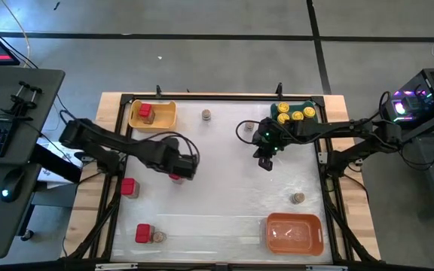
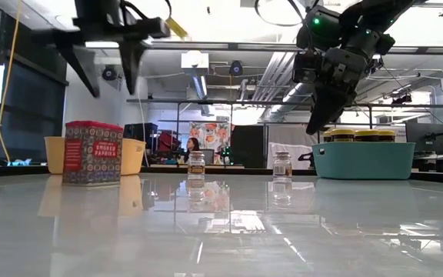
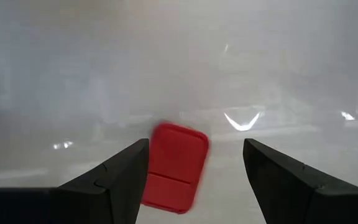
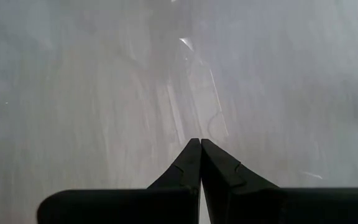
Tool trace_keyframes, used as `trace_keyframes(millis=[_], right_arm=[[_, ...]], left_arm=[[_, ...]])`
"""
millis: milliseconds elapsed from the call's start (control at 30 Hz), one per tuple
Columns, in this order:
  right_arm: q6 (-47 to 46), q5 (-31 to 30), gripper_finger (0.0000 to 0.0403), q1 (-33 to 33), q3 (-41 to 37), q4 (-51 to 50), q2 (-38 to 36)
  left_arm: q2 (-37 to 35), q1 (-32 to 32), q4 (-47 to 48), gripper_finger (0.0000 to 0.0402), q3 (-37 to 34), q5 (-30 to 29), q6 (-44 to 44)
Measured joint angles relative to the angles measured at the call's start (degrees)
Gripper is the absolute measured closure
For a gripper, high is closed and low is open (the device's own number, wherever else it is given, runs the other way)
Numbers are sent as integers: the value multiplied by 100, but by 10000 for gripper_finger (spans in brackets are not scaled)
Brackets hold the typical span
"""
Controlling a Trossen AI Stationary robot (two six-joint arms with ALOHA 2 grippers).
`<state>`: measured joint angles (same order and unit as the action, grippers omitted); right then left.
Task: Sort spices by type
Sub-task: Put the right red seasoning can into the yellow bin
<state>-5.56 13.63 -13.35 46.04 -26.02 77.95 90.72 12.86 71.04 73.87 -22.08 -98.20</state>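
A red spice box stands upright on the white table, left of centre, also in the low view. My left gripper hangs open above it, one finger on either side and clear of it. My right gripper is shut and hovers over bare table right of centre, with nothing in it. Another red box sits in the yellow tray. Yellow-lidded jars fill the teal tray.
Two more red boxes stand near the left edge, a small jar beside the nearer one. Small jars stand at the far side and at the right. An orange tray sits at the near right.
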Motion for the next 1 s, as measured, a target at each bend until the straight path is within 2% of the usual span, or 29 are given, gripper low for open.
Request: trace_keyframes(millis=[267, 433, 533, 800, 1000], right_arm=[[1, 0, 403, -1, 0, 67, 0], [2, 0, 403, -3, 0, 143, 0], [-1, 0, 403, -1, 0, 198, 0], [-149, 0, 403, -3, 0, 329, 0], [-151, 0, 403, -3, 0, 341, 0]], left_arm=[[-751, -15, 597, 157, 0, -207, 79], [-1021, -18, 571, 157, 3, -225, 885], [-1094, -87, 588, 155, 3, -237, 895], [-1078, -281, 661, 97, 2, -153, 1158], [-1038, -263, 459, 91, 4, 256, 1043]])
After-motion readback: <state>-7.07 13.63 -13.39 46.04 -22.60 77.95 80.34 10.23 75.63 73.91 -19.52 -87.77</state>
